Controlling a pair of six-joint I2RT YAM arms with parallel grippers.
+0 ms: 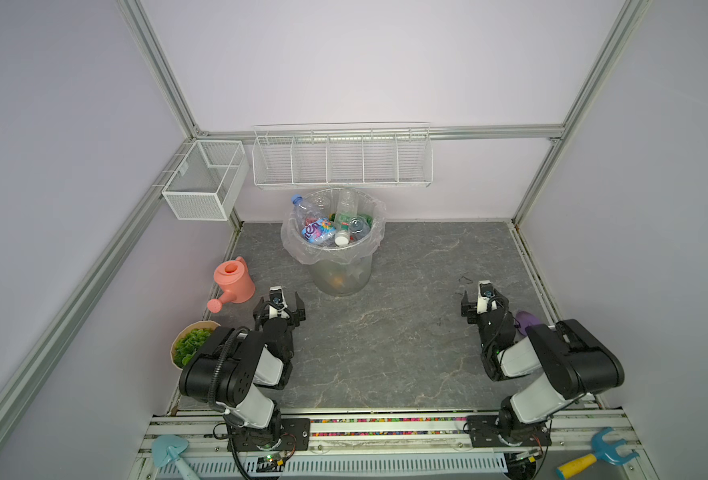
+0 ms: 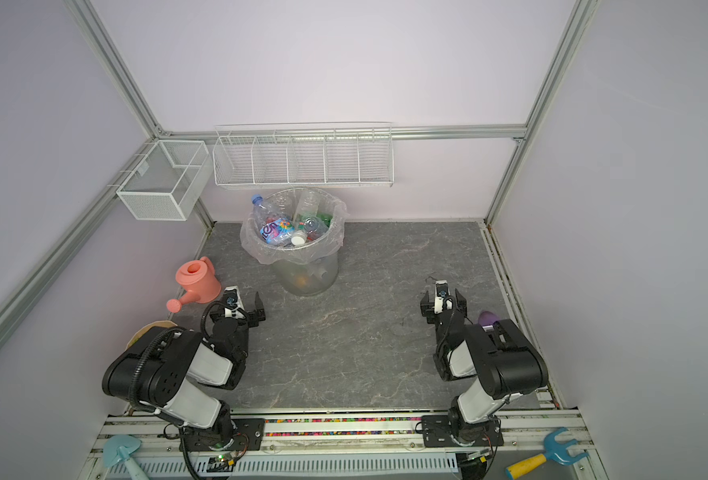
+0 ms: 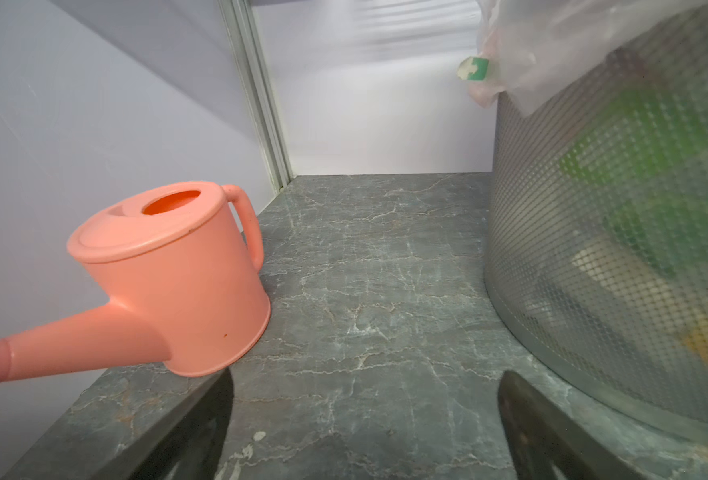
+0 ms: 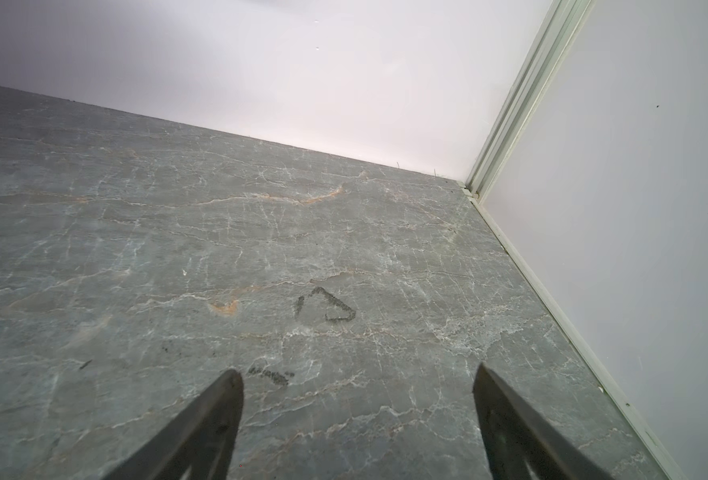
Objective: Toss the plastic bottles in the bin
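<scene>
Far left: white mesh basket on the side wall. Below it, the pink watering can stands upright on the grey table, spout toward the near left. The beige plant pot sits closer to the front, partly behind the left arm.

The left gripper is just right of the can and low over the table. Its jaws are wide apart and hold nothing. The left wrist view shows only bare table between the fingers.

The bin stands beyond the left gripper and slightly to its right, near but not touching. In the left wrist view the bin wall is just beside one finger. Green and yellow shapes show blurred through the wall.

The plastic bottles are heaped inside the bin up to the rim, visible in both top views. One blue-capped bottle leans on the back-left rim. The heap is above and beyond the left gripper, and well apart from the right one. A long wire rack hangs on the back wall over the bin.

The right gripper is at the right side of the table, jaws spread and empty, aimed at the far right corner. A dark scribble marks the table just ahead of it. A purple object sits beside the right arm, partly hidden, so I cannot tell what it is.
</scene>
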